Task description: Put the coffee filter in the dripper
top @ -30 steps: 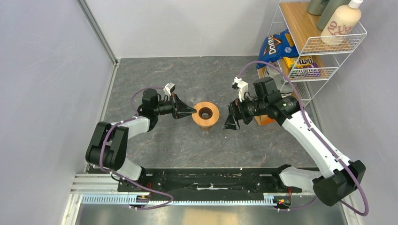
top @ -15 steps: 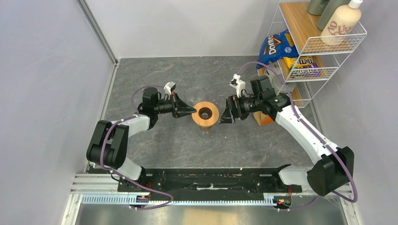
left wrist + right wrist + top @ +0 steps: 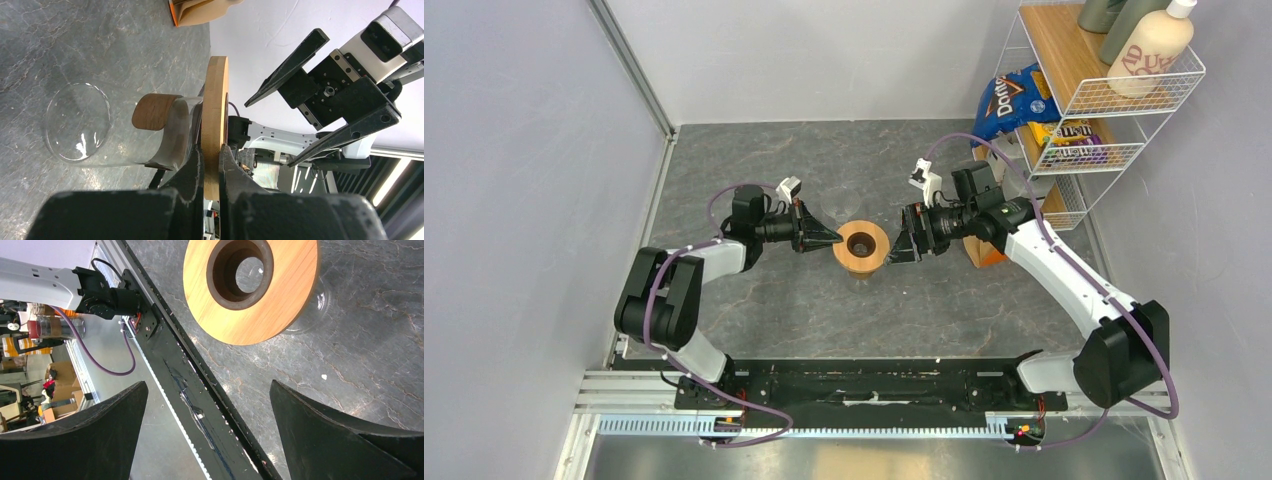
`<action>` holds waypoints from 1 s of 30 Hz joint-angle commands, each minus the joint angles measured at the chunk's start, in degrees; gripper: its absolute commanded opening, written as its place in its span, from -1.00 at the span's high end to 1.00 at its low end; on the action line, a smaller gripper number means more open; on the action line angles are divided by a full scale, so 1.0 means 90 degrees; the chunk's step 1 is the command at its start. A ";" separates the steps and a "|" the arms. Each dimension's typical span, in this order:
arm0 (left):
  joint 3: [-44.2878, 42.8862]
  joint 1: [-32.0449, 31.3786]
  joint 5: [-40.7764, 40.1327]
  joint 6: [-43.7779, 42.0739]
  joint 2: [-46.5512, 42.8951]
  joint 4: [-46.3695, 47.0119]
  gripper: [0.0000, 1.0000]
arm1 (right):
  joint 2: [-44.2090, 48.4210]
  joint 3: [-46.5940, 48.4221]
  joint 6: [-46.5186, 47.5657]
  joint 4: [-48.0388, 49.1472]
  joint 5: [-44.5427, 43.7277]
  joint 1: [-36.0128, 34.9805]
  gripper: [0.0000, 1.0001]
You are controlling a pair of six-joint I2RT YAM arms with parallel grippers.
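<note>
Left end effector: I have it closed on the rim of the dripper's wooden collar. My left wrist view shows one finger pressed on each flat face of the collar.
Right end effector: spread wide and holding nothing. It sits just right of the collar, pointing at it without touching.
Dripper: mid-counter, between my two arms and upright. The collar is level and the clear glass cone points down toward the counter.
Dripper contact: I cannot tell whether the glass rests on the counter or hangs just above it.
Right wrist view: I see the collar's flat top face and its dark centre hole, beyond the open end effector.
Filter: tan paper, just showing at the top edge of my left wrist view beside something orange. It lies on the counter well apart from the dripper. Nothing is inside the cone.
Rack: white wire shelves at the far right, with snack bags and bottles.
</note>
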State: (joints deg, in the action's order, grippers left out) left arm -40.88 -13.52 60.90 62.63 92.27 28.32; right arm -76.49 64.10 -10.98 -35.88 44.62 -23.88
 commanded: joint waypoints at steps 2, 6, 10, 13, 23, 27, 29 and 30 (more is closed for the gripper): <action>-0.0321 0.0115 0.0354 -0.0301 0.0071 0.0073 0.87 | -0.0033 0.0154 -0.0065 0.0183 0.0169 0.0008 -0.98; -0.0329 0.0134 0.0400 -0.0422 0.0035 -0.0087 0.77 | -0.0072 0.0176 -0.0083 0.0178 0.0169 0.0009 -0.98; -0.0360 0.0154 0.0367 -0.0736 -0.0056 -0.0507 0.48 | -0.0066 0.0166 -0.0079 0.0183 0.0151 0.0012 -0.98; -0.0368 0.0154 0.0304 -0.1006 -0.0170 -0.0845 0.29 | -0.0035 0.0147 -0.0070 0.0168 0.0130 0.0012 -0.98; -0.0462 0.0197 0.0136 -0.1951 -0.0574 -0.2104 -0.34 | 0.0057 0.0130 -0.0002 0.0106 0.0044 0.0011 -0.99; -0.0454 0.0349 -0.0051 -0.2730 -0.0830 -0.3029 -0.53 | 0.0191 0.0172 0.0171 -0.0043 -0.0103 0.0007 -0.98; -0.0517 0.0489 -0.0097 -0.3153 -0.0992 -0.3582 -0.61 | 0.0310 0.0190 0.0260 -0.0101 -0.0245 0.0017 -0.98; -0.0597 0.0586 -0.0114 -0.3462 -0.1099 -0.3861 -0.62 | 0.0397 0.0182 0.0313 -0.0117 -0.0304 0.0025 -0.99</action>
State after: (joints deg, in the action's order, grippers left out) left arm -43.24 -10.68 61.14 43.46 86.54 4.60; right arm -76.44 64.10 -10.41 -36.23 43.77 -23.88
